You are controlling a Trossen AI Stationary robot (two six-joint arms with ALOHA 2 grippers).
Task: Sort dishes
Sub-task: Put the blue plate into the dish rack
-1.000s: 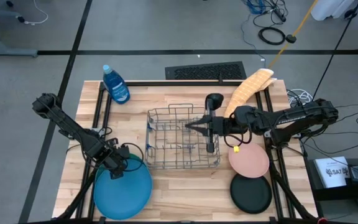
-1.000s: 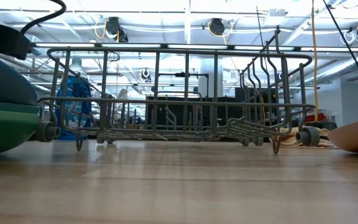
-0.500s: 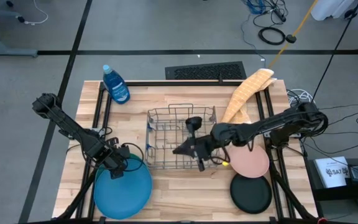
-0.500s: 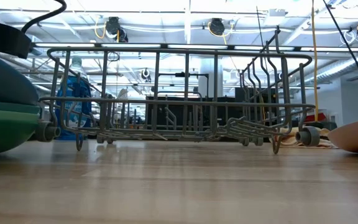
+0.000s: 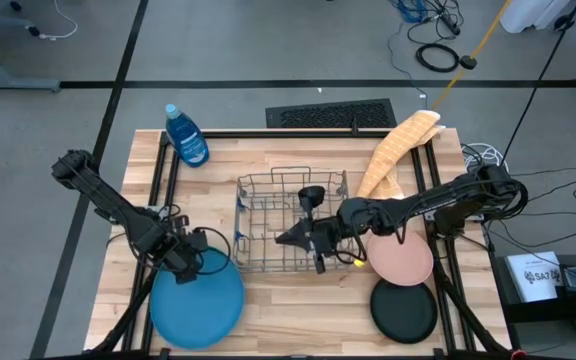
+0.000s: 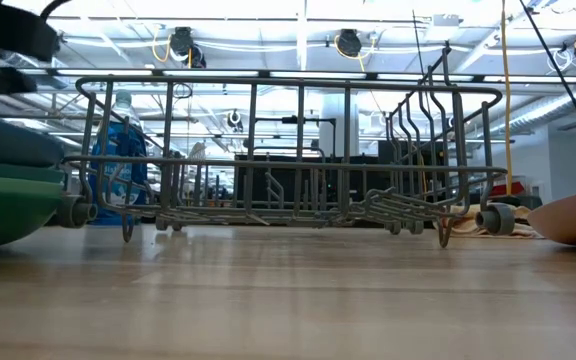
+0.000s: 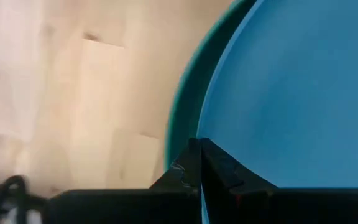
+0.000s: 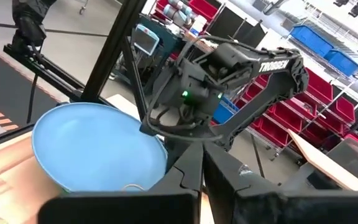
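Table (image 5: 298, 300) of pale wood carries everything. Wire dish rack (image 5: 293, 235) sits mid-table. Near the left front corner the blue plate (image 5: 198, 305) tops a stack, teal plate (image 7: 182, 106) rim peeking beneath it, green plate (image 6: 3, 205) lower still. Pink plate (image 5: 403, 258) lies right of the rack, black plate (image 5: 404, 310) just in front. Left claw (image 5: 190, 265), pinched tight, is just above the blue plate's rim. Right claw (image 5: 286, 240), closed and empty, hovers over the rack.
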